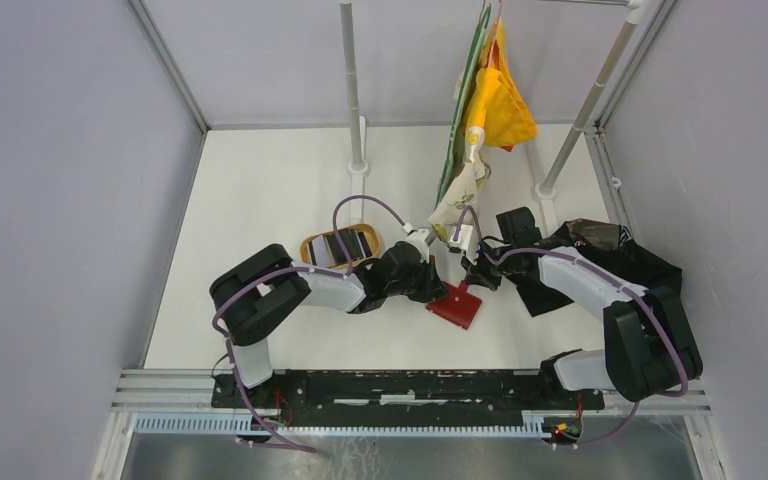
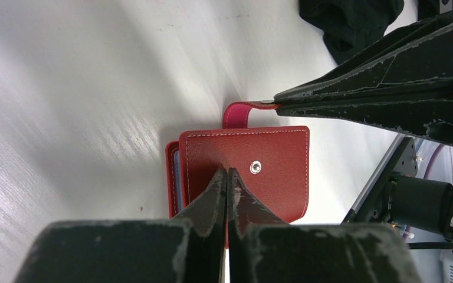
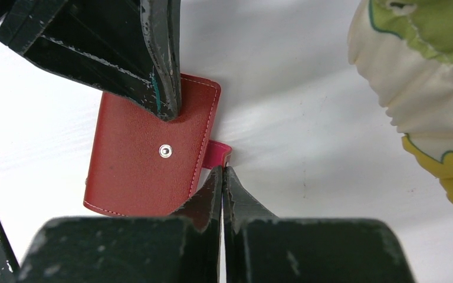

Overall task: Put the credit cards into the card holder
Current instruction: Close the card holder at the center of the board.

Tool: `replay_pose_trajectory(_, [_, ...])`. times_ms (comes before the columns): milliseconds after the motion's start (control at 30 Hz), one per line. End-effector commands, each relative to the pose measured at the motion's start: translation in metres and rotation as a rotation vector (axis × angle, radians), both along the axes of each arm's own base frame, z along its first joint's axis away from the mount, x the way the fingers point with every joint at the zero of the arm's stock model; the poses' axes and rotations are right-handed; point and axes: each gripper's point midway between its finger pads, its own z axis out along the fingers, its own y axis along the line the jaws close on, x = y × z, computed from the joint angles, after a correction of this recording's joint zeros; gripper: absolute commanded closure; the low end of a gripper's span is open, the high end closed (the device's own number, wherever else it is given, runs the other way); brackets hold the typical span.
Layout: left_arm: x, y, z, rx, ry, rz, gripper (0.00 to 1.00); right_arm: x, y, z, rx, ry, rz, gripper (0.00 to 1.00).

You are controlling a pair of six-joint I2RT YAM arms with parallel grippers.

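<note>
Opening the card holder looks to me like the step in hand. It lies flat on the table between the two arms, cover up and stud bare. Its snap tab is unfastened and curls up off one long edge.

The holder's long axis runs across the left wrist view. From above it sits skewed to the table's near edge, with the tab pointing toward the far side.

The left gripper is clenched with nothing between its fingers, its tips pressing on the cover beside the stud. The right gripper is clamped on the tab's end.

To do this well, I want the left tips bearing down while the right peels the tab up and over in an arc. A straight pull could, I judge, drag the holder out from under the left tips.

The credit cards wait in the tan tray, near the left arm.
</note>
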Motion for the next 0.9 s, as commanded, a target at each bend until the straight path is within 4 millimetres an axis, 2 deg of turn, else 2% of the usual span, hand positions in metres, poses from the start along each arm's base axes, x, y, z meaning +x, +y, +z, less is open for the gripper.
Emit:
replay_pose_trajectory(0, [-0.004, 0.006, -0.018, 0.06, 0.004, 0.001, 0.98, 0.009, 0.009, 0.024, 0.053, -0.063, 0.023, 1.0])
replay_pose_trajectory(333, [-0.006, 0.009, -0.023, 0.07, 0.02, 0.022, 0.98, -0.013, 0.016, 0.02, 0.083, -0.015, 0.095, 1.0])
replay_pose_trajectory(467, [-0.007, 0.008, -0.022, 0.068, 0.017, 0.018, 0.98, -0.027, 0.021, 0.009, 0.053, 0.006, 0.126, 1.0])
replay_pose_trajectory(867, [-0.008, 0.009, -0.017, 0.063, 0.001, 0.021, 0.98, -0.045, 0.023, -0.008, 0.002, 0.04, 0.171, 1.0])
